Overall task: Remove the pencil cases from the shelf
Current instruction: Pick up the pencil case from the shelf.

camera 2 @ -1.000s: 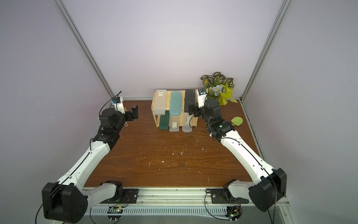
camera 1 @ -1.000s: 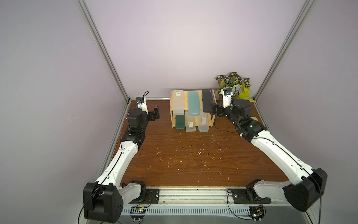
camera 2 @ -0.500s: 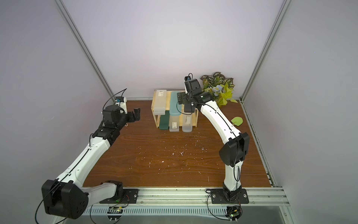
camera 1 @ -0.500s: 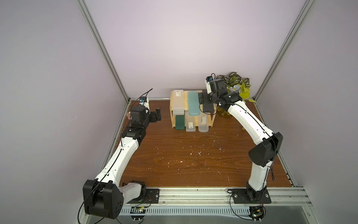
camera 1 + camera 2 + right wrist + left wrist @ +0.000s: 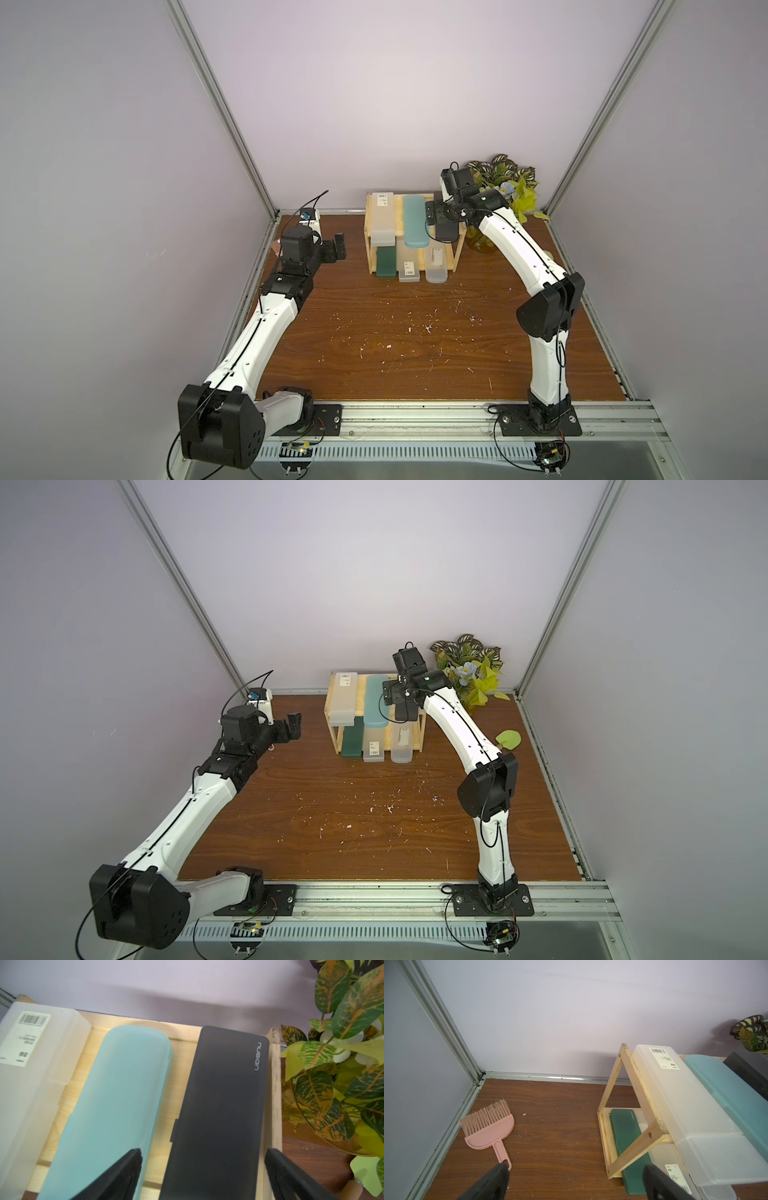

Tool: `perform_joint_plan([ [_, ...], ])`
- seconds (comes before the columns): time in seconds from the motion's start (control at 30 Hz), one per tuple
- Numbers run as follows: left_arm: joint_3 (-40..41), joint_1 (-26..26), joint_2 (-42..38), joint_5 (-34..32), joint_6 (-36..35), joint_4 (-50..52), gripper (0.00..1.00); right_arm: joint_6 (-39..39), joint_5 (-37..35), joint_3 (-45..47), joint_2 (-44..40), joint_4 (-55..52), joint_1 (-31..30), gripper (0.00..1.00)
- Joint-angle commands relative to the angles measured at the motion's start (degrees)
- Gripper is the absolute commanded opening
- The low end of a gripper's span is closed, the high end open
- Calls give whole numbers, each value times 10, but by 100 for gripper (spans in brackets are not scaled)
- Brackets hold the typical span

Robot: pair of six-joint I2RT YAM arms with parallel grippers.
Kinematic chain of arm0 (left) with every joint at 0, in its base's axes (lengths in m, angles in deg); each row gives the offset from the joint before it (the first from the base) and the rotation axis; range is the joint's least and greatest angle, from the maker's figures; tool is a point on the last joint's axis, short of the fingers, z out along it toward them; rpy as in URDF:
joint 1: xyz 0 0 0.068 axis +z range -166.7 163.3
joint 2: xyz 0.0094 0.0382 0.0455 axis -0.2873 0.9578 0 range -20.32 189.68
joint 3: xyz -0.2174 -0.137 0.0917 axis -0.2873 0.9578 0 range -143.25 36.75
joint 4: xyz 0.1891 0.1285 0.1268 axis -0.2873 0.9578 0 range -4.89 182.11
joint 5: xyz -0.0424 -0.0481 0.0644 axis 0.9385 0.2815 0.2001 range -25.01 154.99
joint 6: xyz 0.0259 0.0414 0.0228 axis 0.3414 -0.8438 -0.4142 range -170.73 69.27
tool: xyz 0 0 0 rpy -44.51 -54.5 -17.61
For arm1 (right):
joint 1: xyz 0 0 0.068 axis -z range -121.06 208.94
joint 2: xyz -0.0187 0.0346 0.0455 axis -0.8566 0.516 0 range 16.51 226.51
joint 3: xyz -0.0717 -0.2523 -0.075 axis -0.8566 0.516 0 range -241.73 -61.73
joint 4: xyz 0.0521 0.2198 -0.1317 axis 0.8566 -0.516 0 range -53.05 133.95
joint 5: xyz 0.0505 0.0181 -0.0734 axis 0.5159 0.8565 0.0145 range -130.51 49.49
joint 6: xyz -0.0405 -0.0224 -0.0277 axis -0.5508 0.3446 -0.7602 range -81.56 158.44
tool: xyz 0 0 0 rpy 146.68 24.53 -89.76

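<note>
Six slim plastic pencil cases (image 5: pixel 413 222) on pale two-tier wooden shelf (image 5: pixel 367 249) — three per tier; left jaws, right jaws wide, gripping nothing.

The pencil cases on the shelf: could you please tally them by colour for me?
frosted grey cases: 2
teal case: 1
black case: 1
dark green case: 1
clear case: 1
Total: 6, all on the shelf

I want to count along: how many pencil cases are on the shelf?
6. On top: frosted, teal, black. Below: dark green, second frosted, clear. Others may hide behind.
</note>
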Motion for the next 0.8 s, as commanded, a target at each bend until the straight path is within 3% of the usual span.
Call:
perform_joint_plan([
  [0.0,9,-5,1,-1,0,8,100,12,-7,10,-10,-10,4,99],
  [0.33,17,-5,-1,-3,4,9,100,20,1,29,-8,-1,8,97],
  [0.53,18,-5,-3,-5,2,10,100,25,17,38,-9,0,16,71],
  [0.77,18,-5,-5,-6,2,11,100,27,11,47,-19,1,20,50],
])
